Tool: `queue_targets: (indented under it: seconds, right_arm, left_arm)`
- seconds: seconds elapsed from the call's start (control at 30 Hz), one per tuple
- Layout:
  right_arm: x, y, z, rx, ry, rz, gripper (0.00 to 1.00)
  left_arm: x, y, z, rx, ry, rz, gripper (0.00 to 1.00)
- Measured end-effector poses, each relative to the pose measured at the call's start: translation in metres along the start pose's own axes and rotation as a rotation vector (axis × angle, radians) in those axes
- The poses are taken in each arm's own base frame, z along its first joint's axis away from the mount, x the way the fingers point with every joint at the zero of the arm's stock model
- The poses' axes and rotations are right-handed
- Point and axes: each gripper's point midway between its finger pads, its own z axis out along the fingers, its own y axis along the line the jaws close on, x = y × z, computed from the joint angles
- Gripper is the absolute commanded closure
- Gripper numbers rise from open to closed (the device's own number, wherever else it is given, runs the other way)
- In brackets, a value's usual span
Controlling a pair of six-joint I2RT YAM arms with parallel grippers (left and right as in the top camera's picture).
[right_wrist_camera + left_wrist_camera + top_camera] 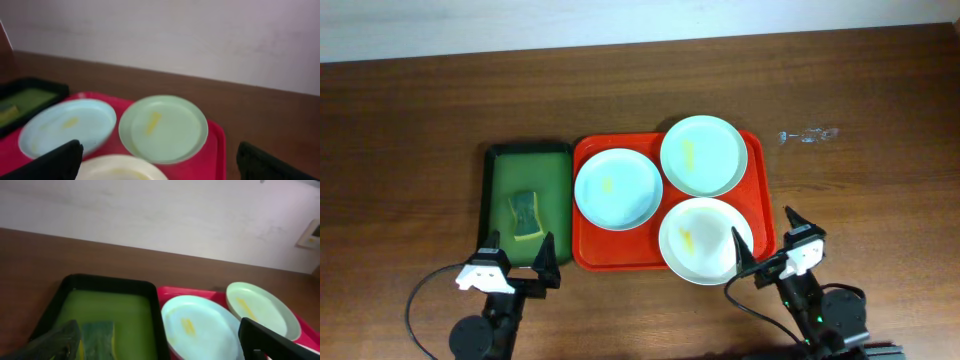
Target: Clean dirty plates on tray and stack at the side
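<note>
Three pale mint-white plates with yellow smears lie on the red-orange tray [760,160]: one at the left [618,188], one at the back [703,155], one at the front right [705,240]. My left gripper [518,250] is open and empty, above the green tray's front edge. My right gripper [765,240] is open and empty, at the front plate's right edge. The left wrist view shows the left plate [200,330] and the back plate [260,307]. The right wrist view shows the left plate [67,125], the back plate [162,127] and the front plate [120,170].
A narrow dark green tray [492,185] with a plain green bottom and a sponge [525,215] stands left of the red tray; it also shows in the left wrist view [107,282]. A small clear object [808,134] lies on the brown table at the back right.
</note>
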Motion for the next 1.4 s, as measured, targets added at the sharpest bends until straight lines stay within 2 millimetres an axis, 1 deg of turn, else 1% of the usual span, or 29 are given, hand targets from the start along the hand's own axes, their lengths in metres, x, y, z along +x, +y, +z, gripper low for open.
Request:
queue_targets:
  seconds: [0.07, 0.1, 0.23, 0.27, 0.3, 0.33, 0.37, 0.4, 0.43, 0.47, 0.5, 0.57, 0.6, 0.63, 0.67, 0.7, 0.73, 0.77, 0.8, 0.83, 0.87, 0.9, 0.93, 1.03, 1.1, 1.17, 1.23, 1.27, 1.4]
  right_arm:
    - [-0.030, 0.000, -0.011, 0.000, -0.034, 0.015, 0.02]
    - [-0.042, 0.000, -0.015, 0.000, -0.050, 0.021, 0.02]
    - [-0.121, 0.001, -0.032, -0.007, -0.120, 0.099, 0.02]
    - [-0.135, 0.001, -0.027, -0.010, -0.071, 0.116, 0.02]
    - [-0.137, 0.003, -0.019, -0.024, 0.008, 0.128, 0.02]
    - [-0.144, 0.007, -0.004, -0.055, 0.088, 0.141, 0.02]
    - [-0.141, 0.012, 0.012, -0.089, 0.192, 0.158, 0.02]
    - [-0.137, 0.017, 0.027, -0.119, 0.287, 0.177, 0.02]
    - [-0.124, 0.019, 0.038, -0.130, 0.400, 0.198, 0.02]
    - [-0.108, 0.020, 0.059, -0.140, 0.527, 0.226, 0.02]
    - [-0.088, 0.021, 0.065, -0.142, 0.633, 0.247, 0.02]
    - [-0.063, 0.022, 0.090, -0.149, 0.737, 0.271, 0.02]
    - [-0.042, 0.022, 0.098, -0.147, 0.808, 0.287, 0.02]
    - [-0.035, 0.022, 0.101, -0.146, 0.830, 0.291, 0.02]
    - [-0.027, 0.023, 0.104, -0.149, 0.854, 0.299, 0.38]
    - [-0.019, 0.026, 0.106, -0.160, 0.881, 0.312, 0.64]
    - [-0.015, 0.027, 0.108, -0.168, 0.893, 0.316, 0.65]
    - [-0.004, 0.029, 0.111, -0.158, 0.933, 0.374, 0.65]
    - [0.005, 0.030, 0.114, -0.140, 0.965, 0.415, 0.60]
    - [0.015, 0.031, 0.124, -0.110, 0.983, 0.483, 0.58]
    - [0.023, 0.032, 0.129, -0.100, 0.999, 0.505, 0.58]
    - [0.034, 0.042, 0.141, -0.111, 1.009, 0.513, 0.59]
    - [0.048, 0.054, 0.145, -0.124, 1.049, 0.515, 0.59]
    - [0.084, 0.081, 0.161, -0.147, 1.111, 0.524, 0.59]
    - [0.116, 0.094, 0.171, -0.137, 1.151, 0.522, 0.66]
    - [0.129, 0.097, 0.179, -0.113, 1.150, 0.522, 0.71]
    - [0.130, 0.098, 0.187, -0.096, 1.117, 0.496, 0.73]
    - [0.132, 0.097, 0.190, -0.056, 1.102, 0.465, 0.78]
    - [0.135, 0.092, 0.194, 0.025, 1.073, 0.423, 0.79]
  left_arm:
    - [-0.015, -0.006, -0.007, 0.003, 0.019, -0.002, 0.01]
    - [-0.039, -0.013, -0.015, 0.008, -0.003, 0.001, 0.01]
    - [-0.133, -0.040, -0.039, 0.021, -0.044, 0.009, 0.01]
    - [-0.152, -0.045, -0.041, 0.015, -0.017, 0.019, 0.01]
    - [-0.164, -0.048, -0.037, 0.000, 0.047, 0.035, 0.01]
    - [-0.165, -0.047, -0.030, -0.018, 0.134, 0.047, 0.01]
    - [-0.167, -0.046, -0.015, -0.029, 0.234, 0.051, 0.01]
    - [-0.159, -0.042, 0.001, -0.047, 0.343, 0.041, 0.01]
    - [-0.144, -0.038, 0.016, -0.061, 0.478, 0.023, 0.01]
    - [-0.125, -0.033, 0.038, -0.072, 0.625, -0.004, 0.01]
    - [-0.101, -0.026, 0.053, -0.086, 0.738, -0.025, 0.01]
    - [-0.073, -0.017, 0.073, -0.101, 0.849, -0.049, 0.01]
    - [-0.055, -0.011, 0.081, -0.113, 0.912, -0.062, 0.01]
    - [-0.048, -0.009, 0.084, -0.118, 0.936, -0.067, 0.01]
    - [-0.042, -0.007, 0.086, -0.121, 0.954, -0.071, 0.08]
    - [-0.035, -0.005, 0.089, -0.126, 0.979, -0.076, 0.63]
    - [-0.029, -0.003, 0.091, -0.129, 0.998, -0.079, 0.84]
    - [-0.021, -0.001, 0.093, -0.134, 1.025, -0.082, 0.88]
    - [-0.010, 0.003, 0.096, -0.145, 1.059, -0.087, 0.76]
    - [-0.003, 0.007, 0.095, -0.163, 1.089, -0.081, 0.68]
    - [0.008, 0.014, 0.093, -0.194, 1.134, -0.074, 0.66]
    - [0.016, 0.020, 0.093, -0.219, 1.161, -0.067, 0.66]
    - [0.032, 0.026, 0.094, -0.239, 1.215, -0.071, 0.60]
    - [0.066, 0.040, 0.094, -0.285, 1.326, -0.069, 0.56]
    - [0.072, 0.043, 0.094, -0.299, 1.345, -0.063, 0.55]
    - [0.071, 0.046, 0.094, -0.311, 1.342, -0.052, 0.55]
    - [0.071, 0.046, 0.095, -0.312, 1.338, -0.051, 0.53]
    - [0.071, 0.046, 0.095, -0.312, 1.337, -0.050, 0.52]
    - [0.070, 0.047, 0.098, -0.310, 1.327, -0.049, 0.48]
